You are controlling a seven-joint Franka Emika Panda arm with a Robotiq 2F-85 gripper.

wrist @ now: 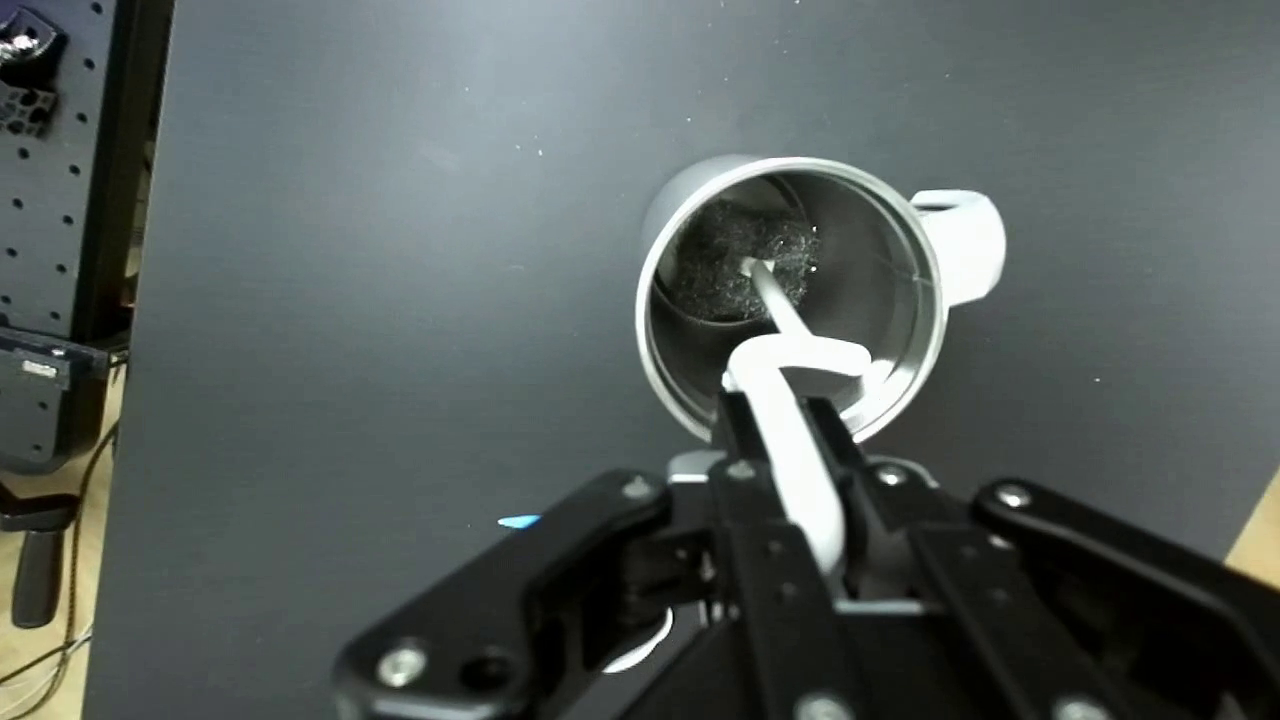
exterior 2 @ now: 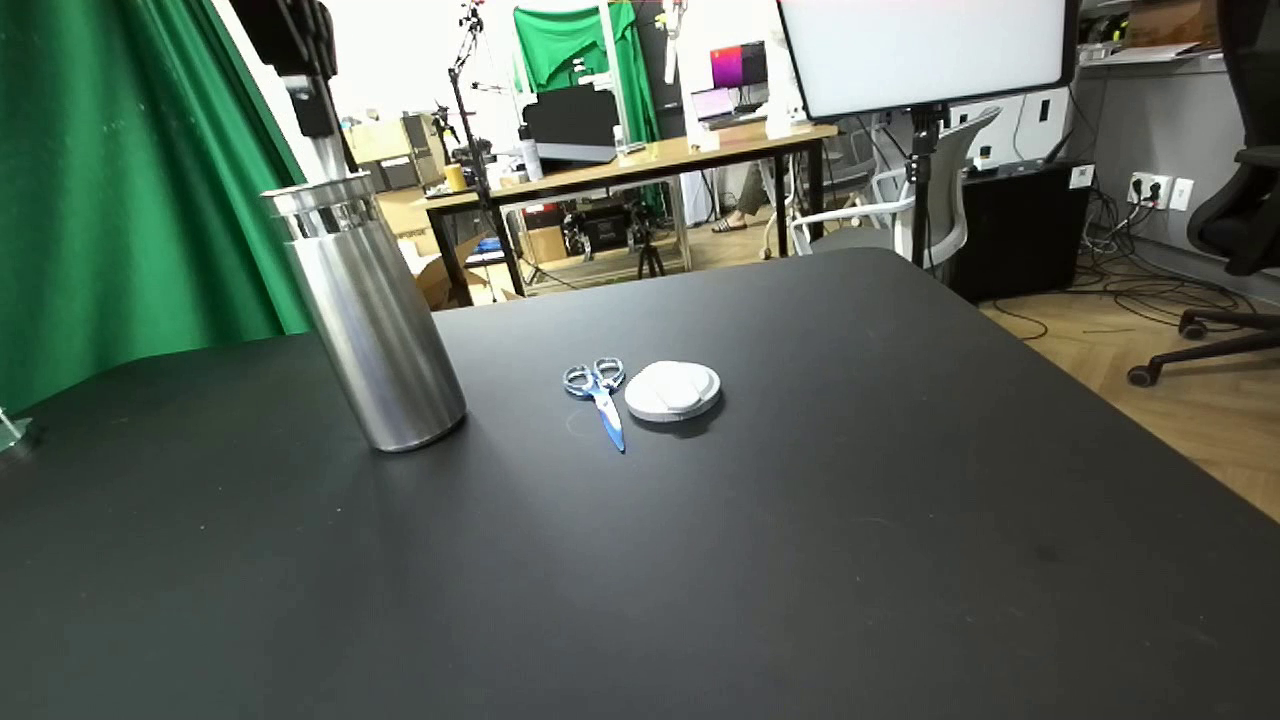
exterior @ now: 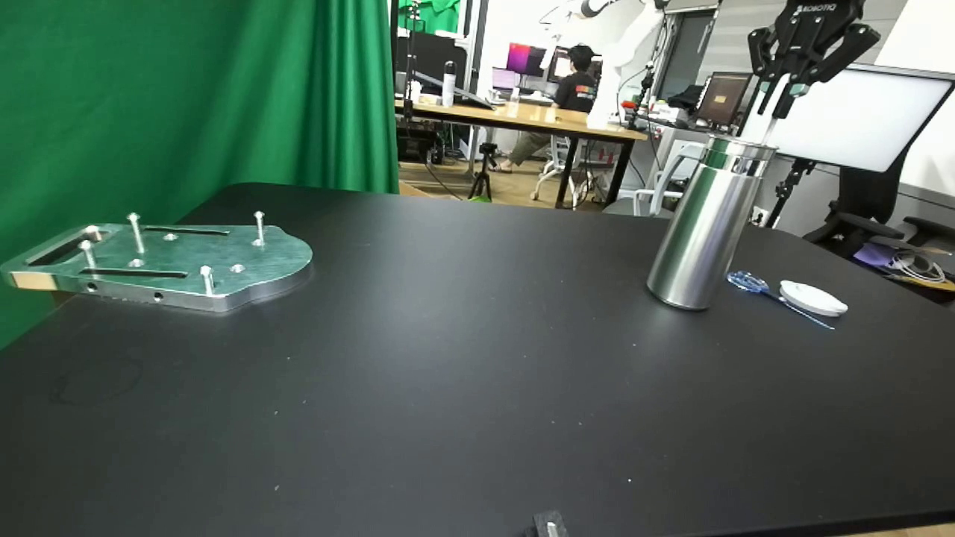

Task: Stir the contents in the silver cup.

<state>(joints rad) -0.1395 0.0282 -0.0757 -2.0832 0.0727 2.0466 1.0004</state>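
1. One silver cup (exterior: 705,235) stands on the black table (exterior: 448,358), with no lid on.
2. Right above it is the gripper (wrist: 780,410). It pinches a white stick (wrist: 797,460) between its two fingers.
3. The thin end of the stick goes down inside the cup, to some dark stuff (wrist: 715,270) with tiny bright specks. I can't tell if that is a drink or something else.
4. I think the stirring step is in hand, since the stick is in place. One still moment can't show if it is going round.
5. Next, I think, the arm needs to make small, slow circles and hold the stick tight. Part of the stick's bent top is close to the cup's edge, so a big swing could bump the cup and knock it over.
6. Blue scissors (exterior 2: 605,400) and a round white thing (exterior 2: 672,390) lie near the cup.
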